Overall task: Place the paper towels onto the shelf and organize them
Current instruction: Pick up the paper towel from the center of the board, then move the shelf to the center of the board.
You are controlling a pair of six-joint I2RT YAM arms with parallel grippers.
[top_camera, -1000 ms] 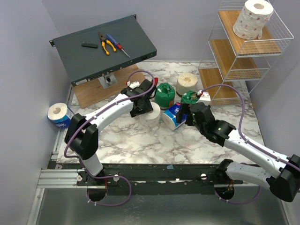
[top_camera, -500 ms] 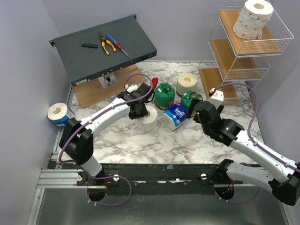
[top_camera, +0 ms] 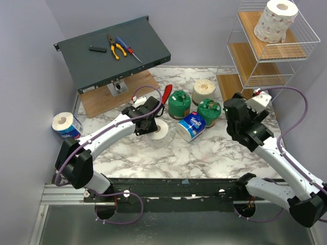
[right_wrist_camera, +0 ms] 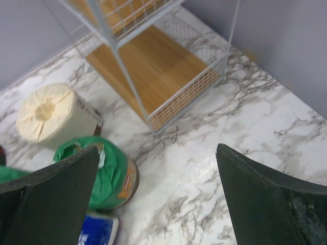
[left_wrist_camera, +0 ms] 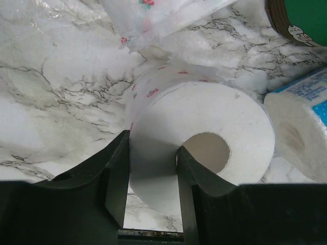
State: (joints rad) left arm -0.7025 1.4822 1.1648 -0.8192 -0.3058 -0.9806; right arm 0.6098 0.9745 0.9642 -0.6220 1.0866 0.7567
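— What is being held by the left gripper (top_camera: 147, 124)?

— A white speckled roll (top_camera: 160, 132) is being pinched by it at the middle of the marble table (top_camera: 153, 155). In the left wrist view the roll's paper wall is being squeezed between the two fingers (left_wrist_camera: 118, 176), one outside the roll and the other at the edge of the cardboard core. Whether the roll is being lifted off the marble cannot be told.

— And the right gripper (top_camera: 234, 106)?

— It is being held wide open, with mostly bare marble showing between the spread jaws, near the foot of the shelf (top_camera: 306, 31).

— Where are the other rolls being kept?

— A green roll (top_camera: 180, 103) and a second green roll (top_camera: 209, 111) are being left upright to the right of the gripped one. A cream roll (top_camera: 203, 92) is standing just behind them. A blue roll (top_camera: 191, 126) is lying on its side in front of them, near the gripped roll. A second blue roll (top_camera: 65, 124) is being left at the table's far left edge. A speckled roll (top_camera: 276, 20) is being carried by the shelf's top tier.

— Anything else?

— A red-handled tool (top_camera: 166, 94) is lying beside the first green roll, and a dark box (top_camera: 148, 43) is being propped at a slant at the back.
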